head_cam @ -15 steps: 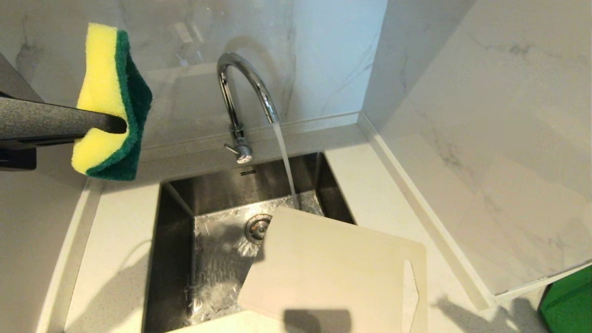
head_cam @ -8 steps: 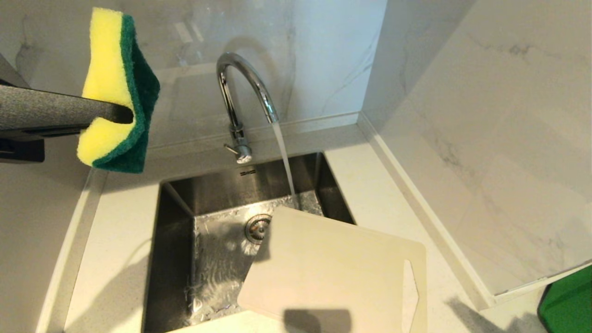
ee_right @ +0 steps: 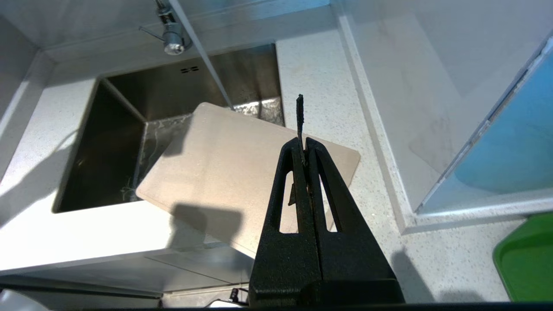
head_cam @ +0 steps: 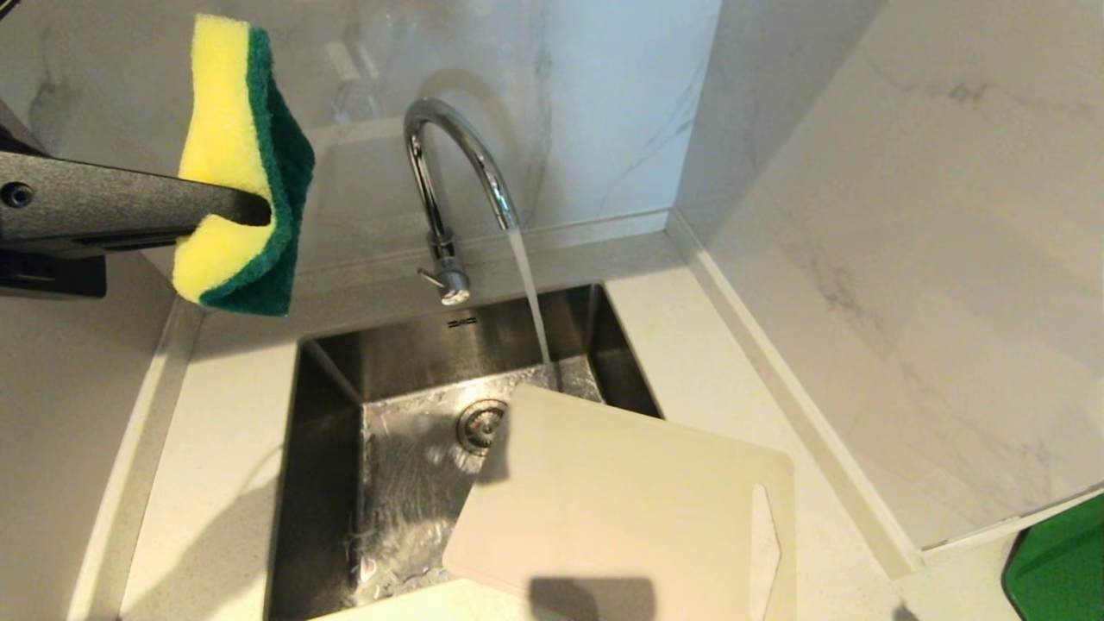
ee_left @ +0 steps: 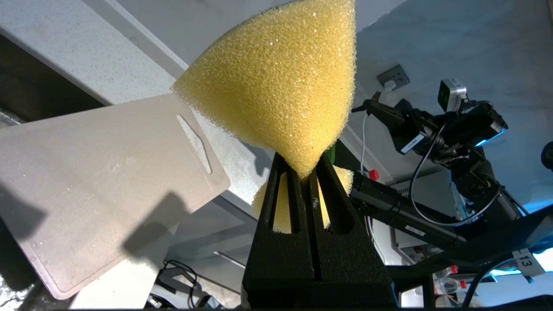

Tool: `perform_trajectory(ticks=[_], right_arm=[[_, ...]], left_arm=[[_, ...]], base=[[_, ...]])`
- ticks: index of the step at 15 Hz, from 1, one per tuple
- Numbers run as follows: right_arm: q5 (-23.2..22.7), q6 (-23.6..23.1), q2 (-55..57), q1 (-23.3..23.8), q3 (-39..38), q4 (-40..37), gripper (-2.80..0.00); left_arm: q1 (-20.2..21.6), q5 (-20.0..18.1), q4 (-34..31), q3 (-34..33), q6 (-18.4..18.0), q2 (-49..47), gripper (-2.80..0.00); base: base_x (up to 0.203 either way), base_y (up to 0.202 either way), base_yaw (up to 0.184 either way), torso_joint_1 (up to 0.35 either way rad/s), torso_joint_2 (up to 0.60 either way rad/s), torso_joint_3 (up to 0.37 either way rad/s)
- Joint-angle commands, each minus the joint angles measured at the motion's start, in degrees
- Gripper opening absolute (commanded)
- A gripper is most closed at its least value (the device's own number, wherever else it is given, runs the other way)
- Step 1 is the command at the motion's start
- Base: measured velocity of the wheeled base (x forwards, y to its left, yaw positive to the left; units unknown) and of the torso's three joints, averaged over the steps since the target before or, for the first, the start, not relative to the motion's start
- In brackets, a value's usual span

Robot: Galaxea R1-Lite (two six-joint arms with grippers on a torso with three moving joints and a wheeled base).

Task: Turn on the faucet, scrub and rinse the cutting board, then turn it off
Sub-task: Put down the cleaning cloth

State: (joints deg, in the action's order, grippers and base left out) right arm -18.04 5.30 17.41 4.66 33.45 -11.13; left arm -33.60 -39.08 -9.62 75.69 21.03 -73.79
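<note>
**Left claw clamped on the sponge, water running**

Left claw point(head_cam: 246, 210) is seen raised at the left of the sink, its fingers pressed together on a yellow-and-green sponge point(head_cam: 237, 164), which is pinched at its middle and stands upright. In the left wrist view the sponge point(ee_left: 281, 82) is squeezed to a narrow waist between the fingers point(ee_left: 298, 190).

To the right of this claw the faucet point(head_cam: 448, 181) is found, and a stream of water point(head_cam: 530, 297) is poured from its spout into the steel sink point(head_cam: 388, 354). Lower and further right of the claw, the cutting board point(head_cam: 621, 500) is laid flat across the near right corner of the sink, partly on the table point(head_cam: 716, 371), with its slot handle toward the right. The stream is seen landing just behind the board's far corner.

The right claw point(ee_right: 302, 129) is held off to the right of the board, its fingers shut together on nothing. A green object point(head_cam: 1056, 561) is seen at the far right.
</note>
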Motion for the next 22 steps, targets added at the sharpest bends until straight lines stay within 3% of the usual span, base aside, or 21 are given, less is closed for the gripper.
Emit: perform_trajectory(ticks=[1,4,6,9,12,13,16,18,20,22], right_arm=[[-0.3,1.5,2.7,-0.1,0.5,-0.1,-2.8],[-3.0,1.2,0.4,-0.3,-3.5,-0.6,-2.8],[-2.8,-5.2,-0.9,-0.3,-10.2,0.5,-2.8],[-1.2,-12.1,-1.2,-0.3,-21.3,7.2,-2.8],[1.0,-15.9,-1.2,-0.3,-32.0,17.9,-2.8],[3.8,-15.9,-1.2,-0.3,-33.6,20.0,-2.8],[12.3,-10.1,-1.2,-0.3,-33.5,18.6,-2.8],[17.6,-8.0,-1.2,-0.3,-33.5,12.7,-2.8],[18.3,-3.6,-1.2,-0.3,-33.5,11.3,-2.8],[18.1,-4.7,-1.2,-0.2,-33.5,11.2,-2.8]], left_arm=[[0.0,-0.1,0.0,0.4,0.2,-1.2,-2.8],[0.0,0.1,0.0,-0.3,0.2,-1.2,-2.8],[0.0,0.1,0.0,-0.3,0.1,-1.2,-2.8],[0.0,0.2,0.0,-0.2,0.1,-0.9,-2.8],[0.0,0.0,0.0,0.2,0.2,-1.4,-2.8],[0.0,-0.1,0.1,0.3,0.2,-1.7,-2.8],[0.0,-0.2,0.1,1.3,0.2,-2.2,-2.8],[0.0,-0.3,0.1,2.6,0.3,-2.7,-2.8],[0.0,-0.4,0.1,3.1,0.3,-2.9,-2.8],[0.0,-0.4,0.1,3.9,0.4,-2.9,-2.8]], base=[[0.0,0.0,0.0,0.0,0.0,0.0],[0.0,0.0,0.0,0.0,0.0,0.0],[0.0,0.0,0.0,0.0,0.0,0.0],[0.0,0.0,0.0,0.0,0.0,0.0],[0.0,0.0,0.0,0.0,0.0,0.0],[0.0,0.0,0.0,0.0,0.0,0.0],[0.0,0.0,0.0,0.0,0.0,0.0],[0.0,0.0,0.0,0.0,0.0,0.0],[0.0,0.0,0.0,0.0,0.0,0.0],[0.0,0.0,0.0,0.0,0.0,0.0]])
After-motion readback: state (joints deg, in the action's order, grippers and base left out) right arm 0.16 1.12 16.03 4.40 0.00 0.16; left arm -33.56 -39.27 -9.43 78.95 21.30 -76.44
